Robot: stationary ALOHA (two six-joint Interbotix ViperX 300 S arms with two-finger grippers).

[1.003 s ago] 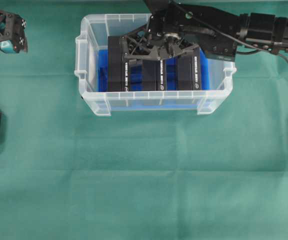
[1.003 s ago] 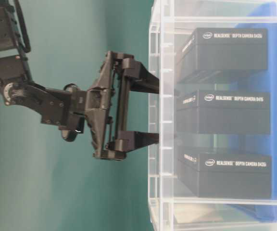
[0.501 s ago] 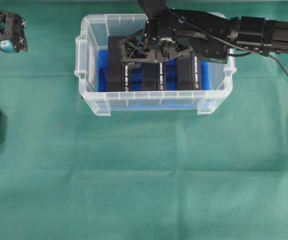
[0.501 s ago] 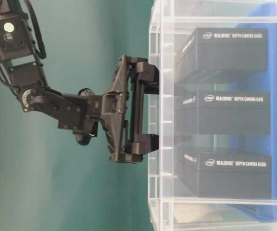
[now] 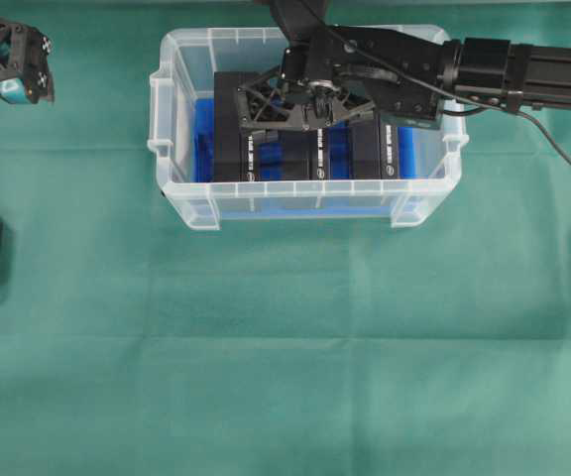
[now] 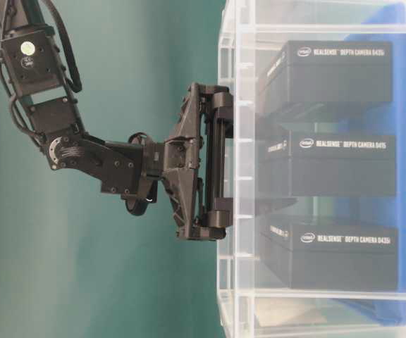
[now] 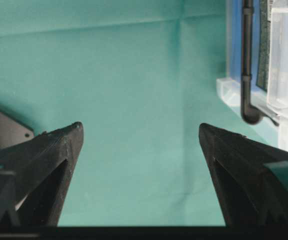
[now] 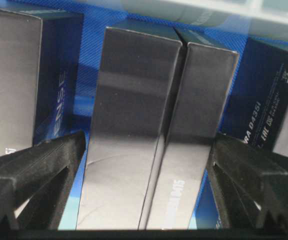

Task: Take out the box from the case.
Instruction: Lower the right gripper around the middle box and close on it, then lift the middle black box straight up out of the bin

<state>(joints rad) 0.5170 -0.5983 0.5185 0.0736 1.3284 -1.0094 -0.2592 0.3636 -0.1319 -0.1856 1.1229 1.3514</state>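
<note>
The right end effector (image 5: pixel 287 111) hung inside the case (image 5: pixel 181 198), fingers spread either side of the middle box (image 8: pixel 154 145), not touching. The left end effector (image 7: pixel 140 145) gaped too, over bare table (image 5: pixel 285 347).

Bright, even light with soft shadows. Pale glare streaks the glossy black box (image 8: pixel 134 125); the near fingers (image 8: pixel 34 170) at six o'clock are blurred.

One clear case (image 5: pixel 178 188), three black boxes (image 6: pixel 330 165) inside it, two grippers (image 5: pixel 300 99), one green cloth (image 5: pixel 285 347).
</note>
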